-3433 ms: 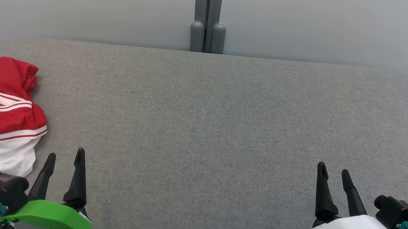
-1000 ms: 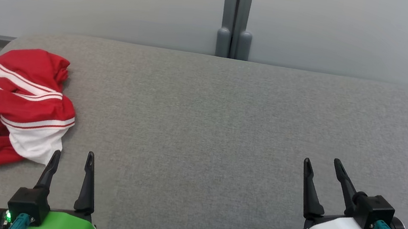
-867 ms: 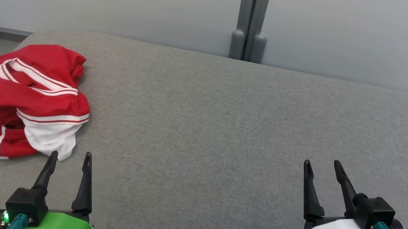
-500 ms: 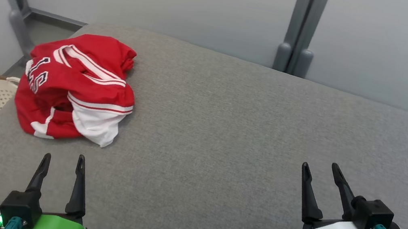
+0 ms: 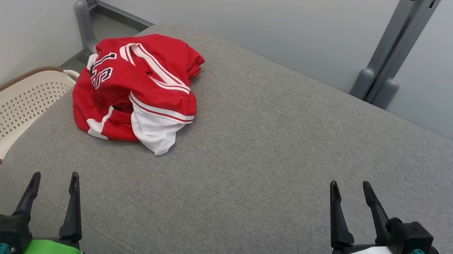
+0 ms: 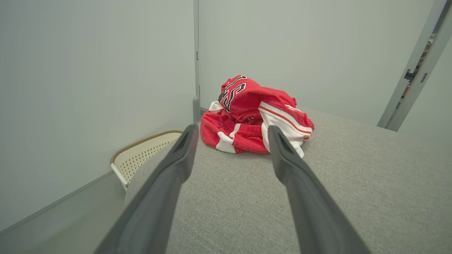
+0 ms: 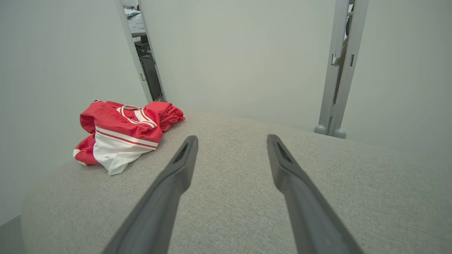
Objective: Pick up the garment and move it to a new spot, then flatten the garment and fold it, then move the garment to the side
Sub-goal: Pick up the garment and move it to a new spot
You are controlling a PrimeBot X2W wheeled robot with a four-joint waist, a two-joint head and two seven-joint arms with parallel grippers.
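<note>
Garment (image 5: 137, 90), a red-and-white jersey, lies bunched in a heap at the far left corner of the grey upholstered surface (image 5: 272, 152), beside a cream basket (image 5: 6, 110) on the floor. The left claw (image 5: 55, 175) hovers at the near edge, spread and aimed at the heap, likely lined up for the pick. The right claw (image 5: 349, 183), equally spread and empty, waits well apart.

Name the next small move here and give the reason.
Probably reach the left gripper forward toward the garment. It lies crumpled and untouched near the far left corner of the grey cushion; the left gripper is open, empty and pointing at the heap, while the open right gripper sits farther away.
</note>
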